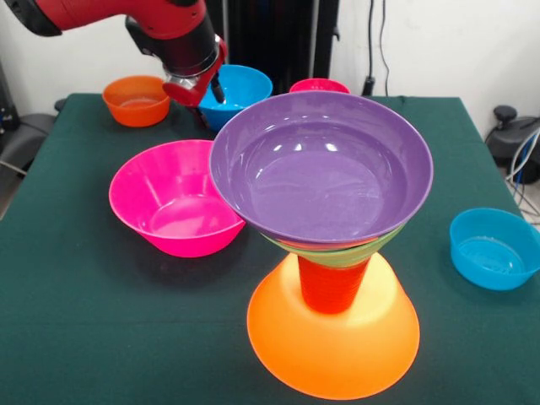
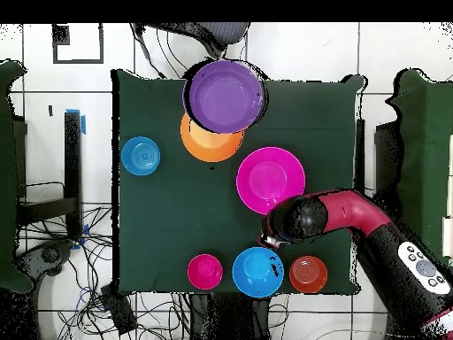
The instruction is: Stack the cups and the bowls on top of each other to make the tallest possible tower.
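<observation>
The tower [image 1: 331,278] stands at the near part of the green table cloth [image 1: 76,321] in the front view. Its base is the large glossy orange plastic bowl [image 1: 333,342], turned rim downward. On it stands the small orange-red tapered plastic tumbler [image 1: 331,285], then a green plastic bowl [image 1: 350,256] of which only the edge shows, and on top the wide purple plastic bowl [image 1: 321,164], open side up. Between the green and the purple one a thin orange-red edge seems to show, but I cannot tell what piece it is.

So a part of the work is done, but several pieces are not yet used. The big pink plastic bowl [image 1: 175,198] lies just beside the tower. A small blue plastic bowl [image 1: 494,247] sits well apart at the side. At the far edge of the table are a small orange bowl [image 1: 137,99], a mid-size blue bowl [image 1: 240,91] and a small red-pink bowl [image 1: 319,85].

The gripper [image 1: 198,91] hangs near the mid-size blue bowl, above the far part of the table. It seems to hold nothing, but how far its jaws are open I cannot tell. In my judgement the tower is roughly half built, and five loose bowls are left.
</observation>
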You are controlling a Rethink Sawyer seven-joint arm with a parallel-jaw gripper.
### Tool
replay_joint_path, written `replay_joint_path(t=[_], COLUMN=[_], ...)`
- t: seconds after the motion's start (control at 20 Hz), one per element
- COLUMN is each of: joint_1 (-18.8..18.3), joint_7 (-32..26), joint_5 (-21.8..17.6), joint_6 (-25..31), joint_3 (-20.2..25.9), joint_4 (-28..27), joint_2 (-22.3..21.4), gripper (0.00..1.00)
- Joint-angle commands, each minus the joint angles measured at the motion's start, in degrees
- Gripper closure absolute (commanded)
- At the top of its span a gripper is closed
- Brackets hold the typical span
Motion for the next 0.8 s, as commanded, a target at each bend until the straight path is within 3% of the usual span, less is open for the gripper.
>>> replay_joint_path(t=[0.05, 0.8], joint_1=[0.2, 0.9], joint_7=[-13.7, -15.2], joint_5=[-5.4, -5.9], joint_6=[1.6, 2.5], joint_3=[-3.8, -5.0], joint_4=[1.6, 0.8], joint_2=[1.8, 5.1], gripper=[0.00, 0.00])
